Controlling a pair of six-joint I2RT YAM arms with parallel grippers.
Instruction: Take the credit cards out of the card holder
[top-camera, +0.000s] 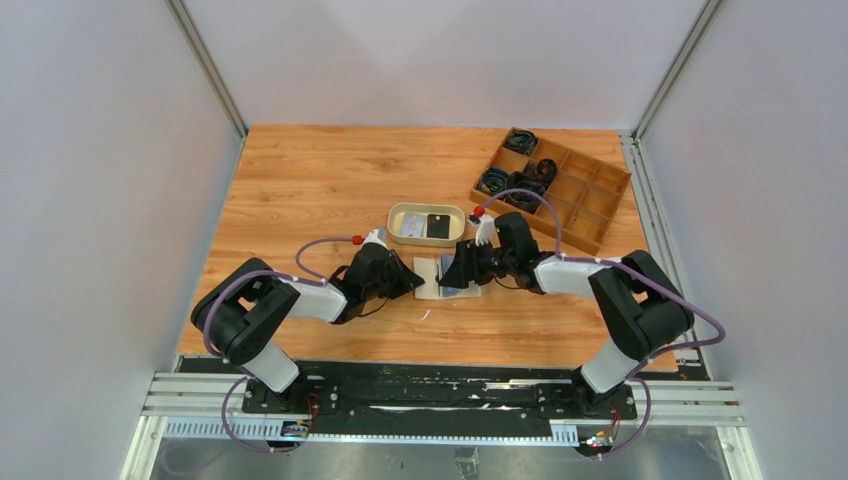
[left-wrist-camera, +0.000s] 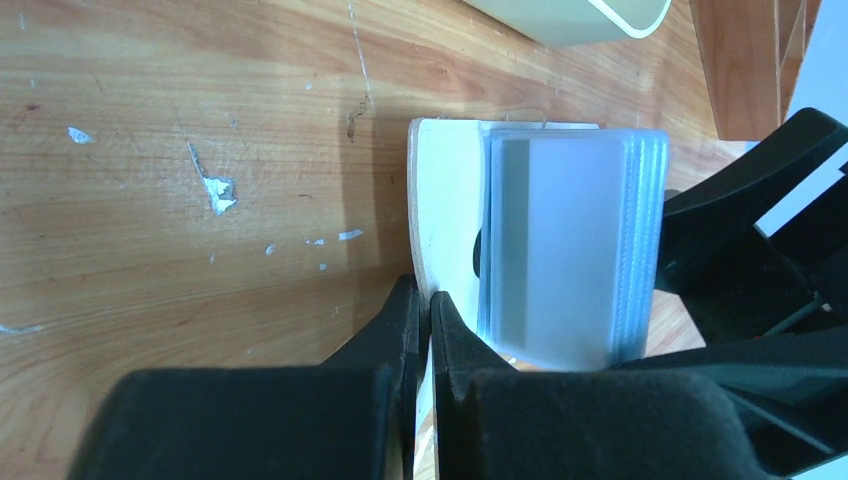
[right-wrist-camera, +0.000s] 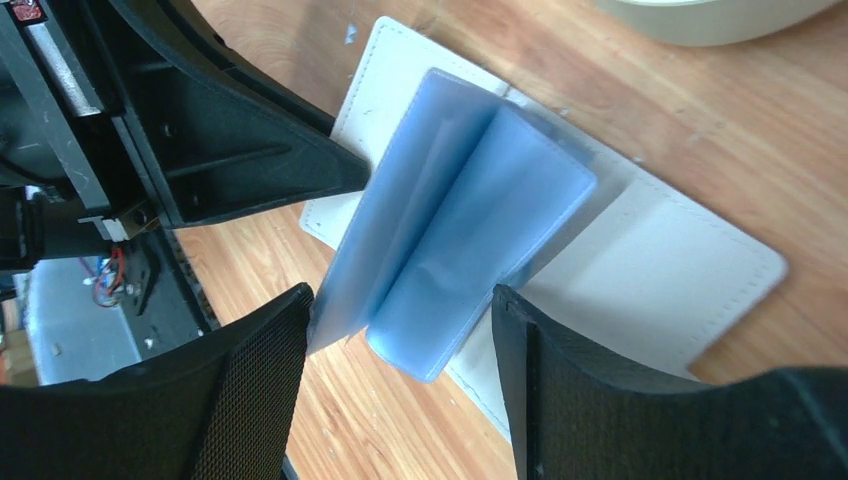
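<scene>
- Along the left, a grey wall (top-camera: 100, 150) borders the wooden table (top-camera: 300, 180); bare wood runs from that edge to the arms.
- Left gripper (left-wrist-camera: 428, 300): clenched on the left edge of the cream card holder (right-wrist-camera: 680, 270), which lies flat mid-table.
- Pale blue plastic sleeves stand up from it.
- Right gripper (right-wrist-camera: 400, 295): released, jaws straddling them.
- Oval dish (top-camera: 400, 215) sits just behind; compartment tray (top-camera: 615, 212) fills the far right corner.

Closed in on three sides by pale grey walls (top-camera: 430, 50), with metal posts (top-camera: 208, 68) at the back corners. Evenly lit over a scuffed orange-brown wooden table (top-camera: 300, 170).
</scene>
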